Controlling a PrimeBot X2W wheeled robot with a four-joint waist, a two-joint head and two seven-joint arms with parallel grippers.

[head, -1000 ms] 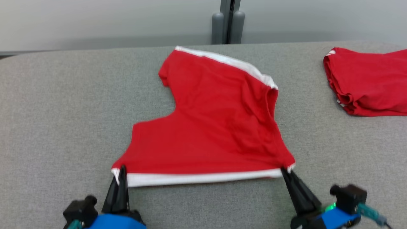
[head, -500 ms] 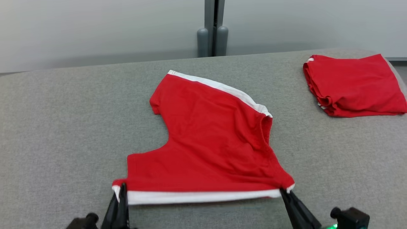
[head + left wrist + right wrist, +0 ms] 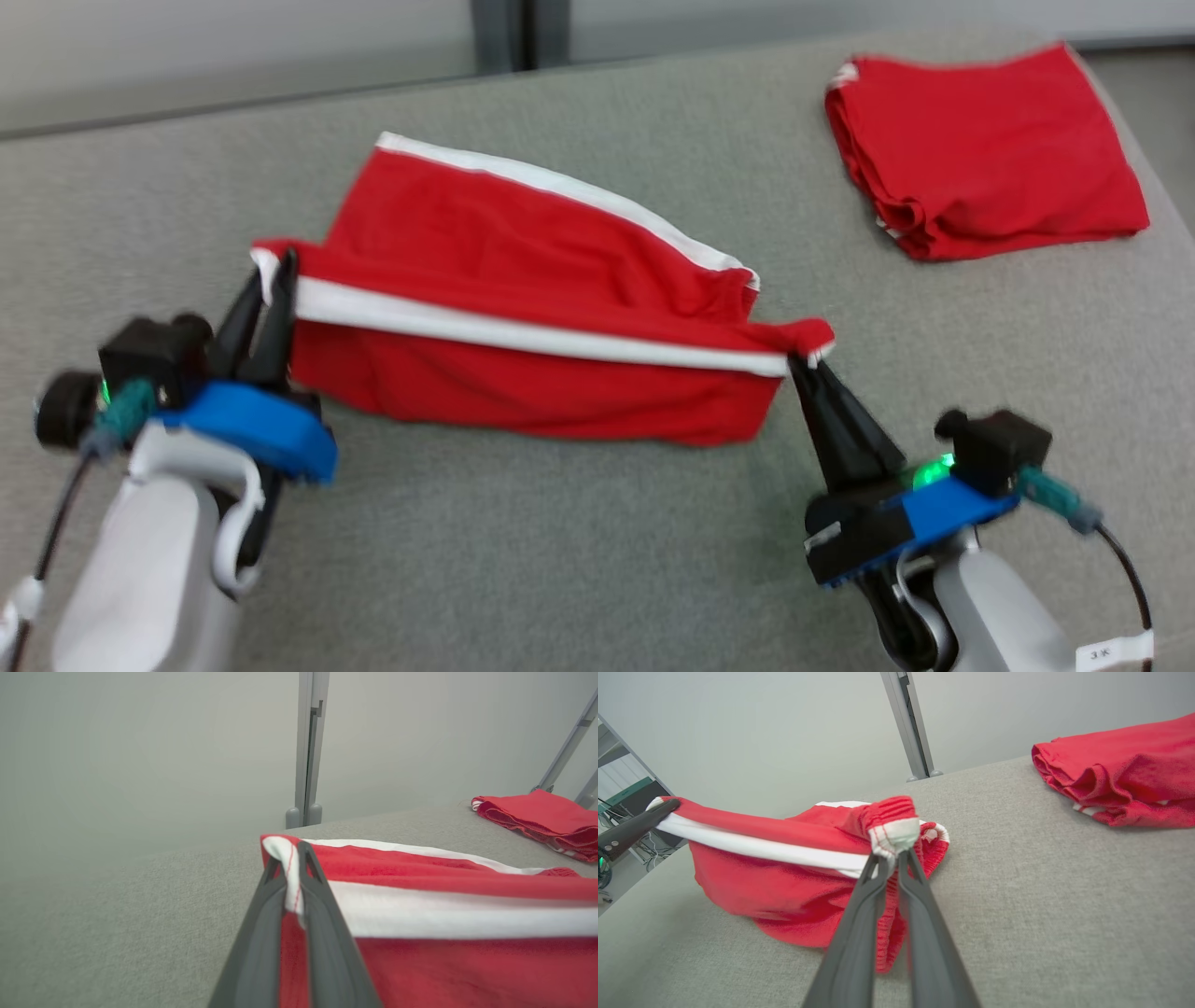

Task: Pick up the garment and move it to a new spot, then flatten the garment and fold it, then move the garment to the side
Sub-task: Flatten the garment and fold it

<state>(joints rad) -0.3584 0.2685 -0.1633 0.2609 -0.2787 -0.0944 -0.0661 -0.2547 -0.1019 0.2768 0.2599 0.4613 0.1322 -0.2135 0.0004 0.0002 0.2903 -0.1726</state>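
Observation:
The garment [image 3: 523,308] is a pair of red shorts with white side stripes, partly lifted off the grey table [image 3: 560,560]. My left gripper [image 3: 269,280] is shut on its near-left corner, seen pinched between the fingers in the left wrist view [image 3: 290,858]. My right gripper [image 3: 805,366] is shut on the near-right corner, where the bunched waistband [image 3: 894,833] sits at the fingertips. The held white-striped edge stretches between both grippers above the table. Red cloth hangs below it, and the far part lies on the surface.
A second red garment [image 3: 980,154], folded, lies at the table's far right [image 3: 1120,784]. A grey post [image 3: 306,751] stands against the pale wall behind the table. The table's right edge runs close to the folded garment.
Both grippers have risen and moved forward, carrying the near white-striped edge up over the rest of the garment. The head camera has shifted too.

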